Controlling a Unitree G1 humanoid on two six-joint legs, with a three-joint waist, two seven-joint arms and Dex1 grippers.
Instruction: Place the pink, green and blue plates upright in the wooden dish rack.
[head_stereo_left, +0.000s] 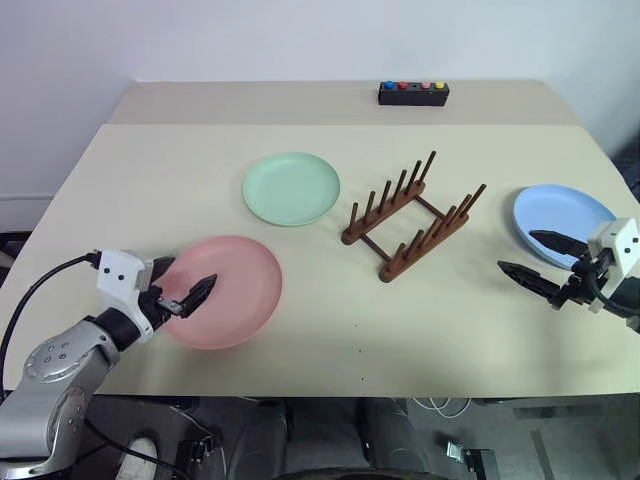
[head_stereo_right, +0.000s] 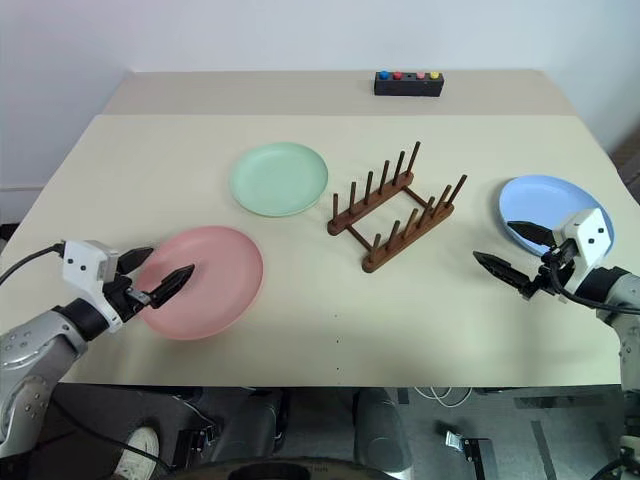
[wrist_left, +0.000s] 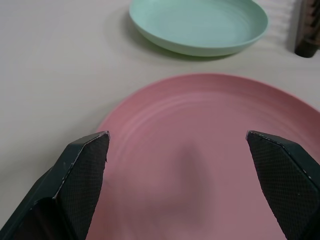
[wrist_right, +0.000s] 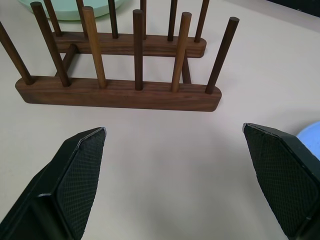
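Observation:
The pink plate (head_stereo_left: 238, 292) lies flat at the front left of the table. My left gripper (head_stereo_left: 190, 272) hovers open over its near-left rim, fingers (wrist_left: 85, 165) spread wide with nothing between them. Further back, left of centre, the green plate (head_stereo_left: 291, 187) also lies flat. In the middle stands the wooden dish rack (head_stereo_left: 410, 215), set at a slant, with no plate among its pegs. At the right, lying flat, is the blue plate (head_stereo_left: 560, 215). My right gripper (head_stereo_left: 516, 250) is open at that plate's near-left edge, pointing toward the rack (wrist_right: 120, 92).
A black box with coloured buttons (head_stereo_left: 413, 92) sits at the far edge of the beige table (head_stereo_left: 150, 170). Bare tabletop runs between the rack and the front edge. A black cable trails from my left wrist off the table's left corner.

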